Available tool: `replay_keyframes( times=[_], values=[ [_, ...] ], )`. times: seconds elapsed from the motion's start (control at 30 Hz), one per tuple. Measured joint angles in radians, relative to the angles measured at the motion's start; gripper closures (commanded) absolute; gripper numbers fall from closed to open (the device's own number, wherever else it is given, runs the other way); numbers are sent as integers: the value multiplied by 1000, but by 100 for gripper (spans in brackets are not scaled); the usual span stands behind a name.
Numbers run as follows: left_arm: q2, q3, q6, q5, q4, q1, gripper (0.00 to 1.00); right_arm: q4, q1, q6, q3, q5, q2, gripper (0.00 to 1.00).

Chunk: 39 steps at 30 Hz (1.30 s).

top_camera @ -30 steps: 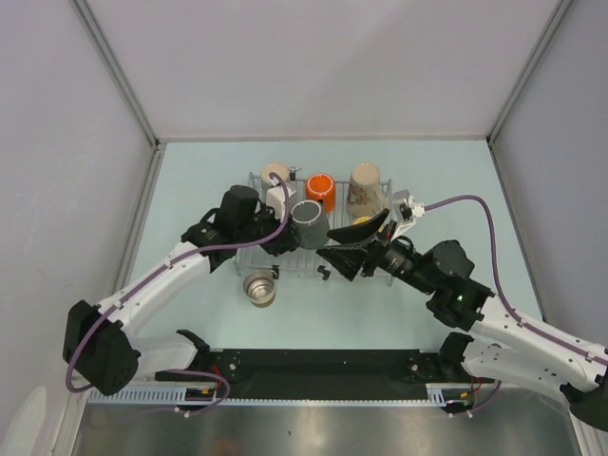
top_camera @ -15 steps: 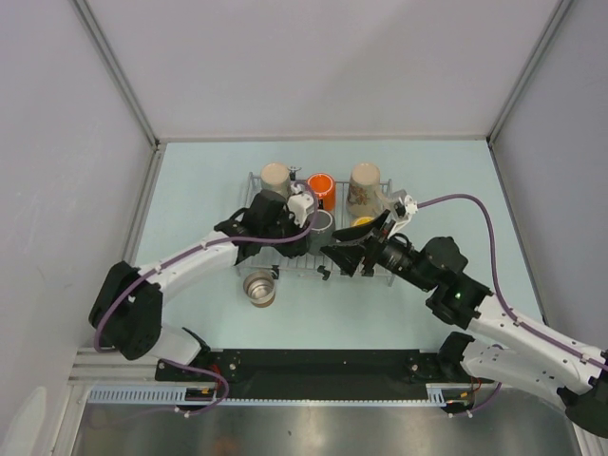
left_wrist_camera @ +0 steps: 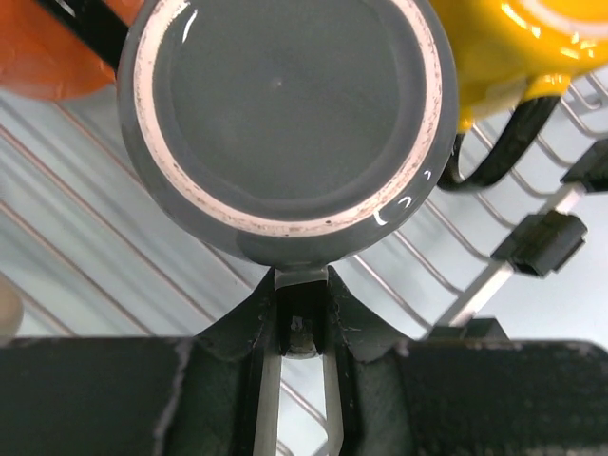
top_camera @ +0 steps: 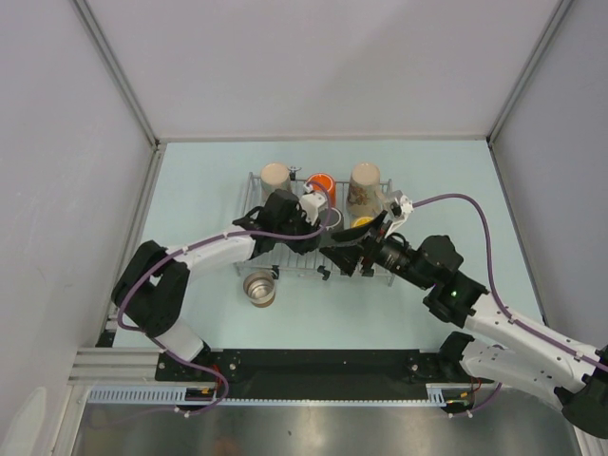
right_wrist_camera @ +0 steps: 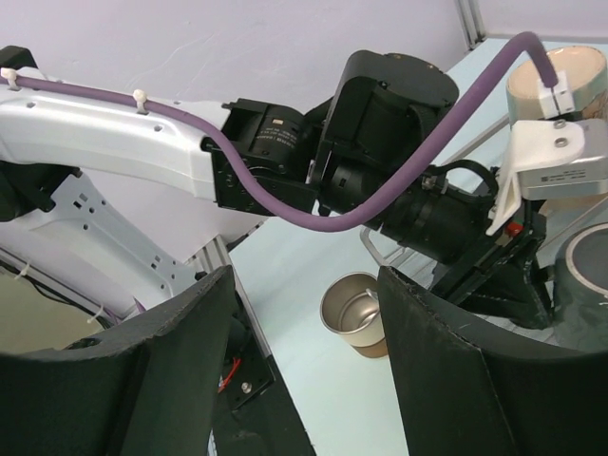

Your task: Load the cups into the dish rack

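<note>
My left gripper (left_wrist_camera: 302,281) is shut on the handle of the dark grey mug (left_wrist_camera: 285,114), which hangs base-up over the dish rack (left_wrist_camera: 104,247). It sits between the orange mug (left_wrist_camera: 47,47) and the yellow mug (left_wrist_camera: 532,38). From above, the left gripper (top_camera: 316,217) covers most of that mug at the middle of the dish rack (top_camera: 285,262). Two beige mugs (top_camera: 275,176) (top_camera: 364,190), the orange mug (top_camera: 320,181) and the yellow mug (top_camera: 362,223) stand in the rack. The steel cup (top_camera: 258,287) stands upright on the table before it. My right gripper (top_camera: 348,255) is open and empty.
In the right wrist view the left arm (right_wrist_camera: 142,133) and its purple cable cross in front. The steel cup (right_wrist_camera: 356,312) shows far off between the open right gripper (right_wrist_camera: 304,277) fingers. Black clips (left_wrist_camera: 541,242) line the rack's edge.
The left arm has swung right and farther over the rack, carrying the dark grey mug to the rack's middle. The right gripper has barely shifted.
</note>
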<state>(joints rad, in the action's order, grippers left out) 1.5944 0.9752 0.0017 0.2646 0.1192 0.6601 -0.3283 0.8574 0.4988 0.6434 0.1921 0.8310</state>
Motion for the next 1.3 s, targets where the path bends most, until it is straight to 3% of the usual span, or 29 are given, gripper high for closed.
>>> replay_keyframes(
  times=[0.07, 0.1, 0.3, 0.43, 0.57, 0.73, 0.87, 1.0, 1.17, 1.3],
  values=[
    [21, 14, 0, 0, -13, 2, 98, 0, -3, 2, -4, 1, 0, 33],
    [28, 17, 0, 0, -22, 2, 82, 0, -5, 3, -6, 2, 0, 33],
    [32, 17, 23, -4, -23, 12, 57, 0, -24, 6, -8, 8, 0, 34],
    [24, 11, 35, -24, -20, 18, 49, 0, -34, 6, -8, 8, 0, 34],
    [-11, -16, 45, -41, -16, 18, 49, 0, -40, 6, -8, 8, 0, 33],
    [-62, -36, 60, -61, 3, 19, 40, 2, -43, 6, -10, 8, 1, 21],
    [-153, -49, 78, -78, 47, 18, 21, 51, -43, -21, 5, -10, 35, 29],
    [-360, -52, 104, -97, 101, 15, 17, 143, -29, -61, 72, -48, 128, 30],
    [-612, -52, 142, -172, 123, -34, 17, 261, 89, -147, 182, -135, 259, 33],
    [-661, -83, 141, -199, 137, -179, 18, 327, 222, -224, 259, -188, 361, 36]
  ],
)
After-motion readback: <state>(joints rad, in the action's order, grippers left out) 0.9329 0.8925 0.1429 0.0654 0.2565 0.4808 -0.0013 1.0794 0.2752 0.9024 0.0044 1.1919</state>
